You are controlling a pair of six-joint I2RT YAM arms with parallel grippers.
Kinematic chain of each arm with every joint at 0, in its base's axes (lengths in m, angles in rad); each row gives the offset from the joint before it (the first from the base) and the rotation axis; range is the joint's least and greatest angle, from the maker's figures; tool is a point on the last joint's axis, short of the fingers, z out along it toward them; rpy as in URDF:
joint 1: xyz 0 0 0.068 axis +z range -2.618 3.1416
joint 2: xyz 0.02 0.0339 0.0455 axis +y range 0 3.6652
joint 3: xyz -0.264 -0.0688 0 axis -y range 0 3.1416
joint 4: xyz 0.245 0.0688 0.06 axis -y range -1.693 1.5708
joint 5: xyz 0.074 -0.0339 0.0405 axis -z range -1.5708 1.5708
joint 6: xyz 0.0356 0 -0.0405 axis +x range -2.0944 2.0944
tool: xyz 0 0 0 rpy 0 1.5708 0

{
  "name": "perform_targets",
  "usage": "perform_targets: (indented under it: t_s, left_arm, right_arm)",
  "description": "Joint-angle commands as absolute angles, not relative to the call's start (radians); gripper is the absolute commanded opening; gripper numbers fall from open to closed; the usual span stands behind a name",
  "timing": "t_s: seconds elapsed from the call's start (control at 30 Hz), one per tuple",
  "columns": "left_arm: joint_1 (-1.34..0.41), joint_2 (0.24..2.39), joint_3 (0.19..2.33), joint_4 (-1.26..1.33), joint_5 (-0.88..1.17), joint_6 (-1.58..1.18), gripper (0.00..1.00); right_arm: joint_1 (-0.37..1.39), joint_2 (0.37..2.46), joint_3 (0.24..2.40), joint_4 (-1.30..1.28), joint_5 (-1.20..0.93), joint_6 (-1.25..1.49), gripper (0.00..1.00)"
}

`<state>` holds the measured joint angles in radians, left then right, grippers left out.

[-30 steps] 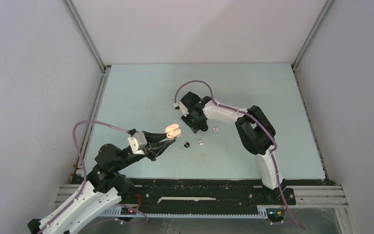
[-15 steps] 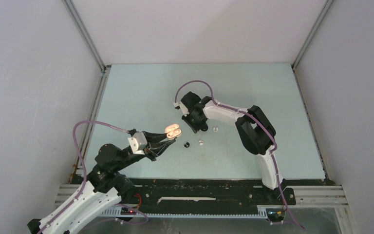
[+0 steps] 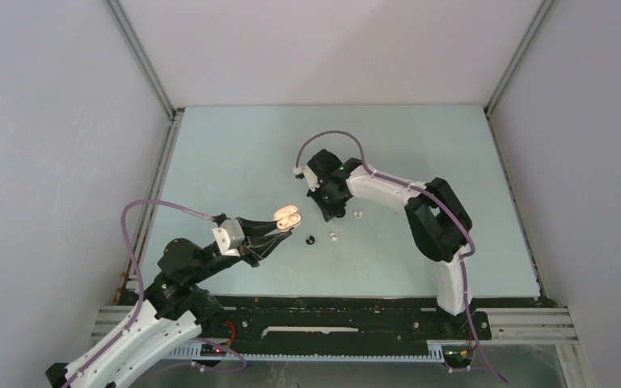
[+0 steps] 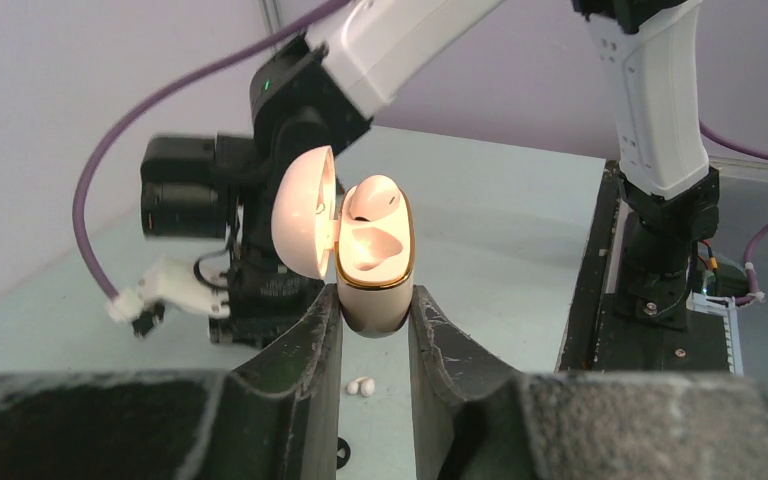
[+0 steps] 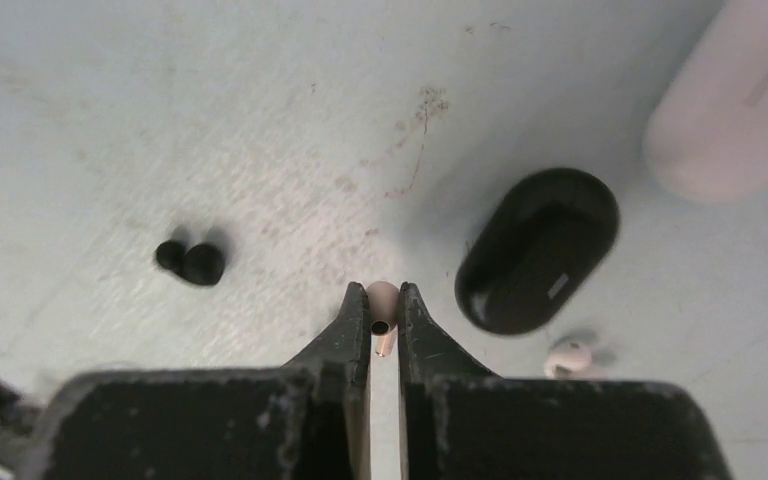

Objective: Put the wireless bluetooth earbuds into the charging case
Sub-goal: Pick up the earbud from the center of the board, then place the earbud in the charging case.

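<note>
Right gripper pinches beige earbud beside black case; narrow hold risks twist or drop before charging case pinched in left gripper.

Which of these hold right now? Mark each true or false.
1. The left gripper holds the beige case with its lid open. True.
2. Both slots of that case are filled. False: just one bud sits in it.
3. The right gripper is shut on a beige bud. True.
4. The black case is held by a gripper. False: it lies on the table.
</note>
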<state>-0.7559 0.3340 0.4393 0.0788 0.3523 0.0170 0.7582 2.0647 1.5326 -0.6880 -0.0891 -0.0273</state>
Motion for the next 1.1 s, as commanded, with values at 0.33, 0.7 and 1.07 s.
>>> perform_targets:
  t_s: [0.33,0.7,1.07]
  left_arm:
    - [-0.749,0.371,0.456,0.096,0.336,0.024,0.00]
    - [-0.750,0.433,0.461,0.172,0.324,-0.029,0.00]
    - [-0.751,0.505,0.544,0.235,0.262,-0.071,0.00]
  right_arm:
    - [0.574,1.483,1.472,-0.541,-0.376,-0.013,0.00]
    - [0.526,1.318,1.593,-0.539,-0.538,-0.085,0.00]
    - [0.608,1.275,1.789,-0.571,-0.514,-0.248,0.00]
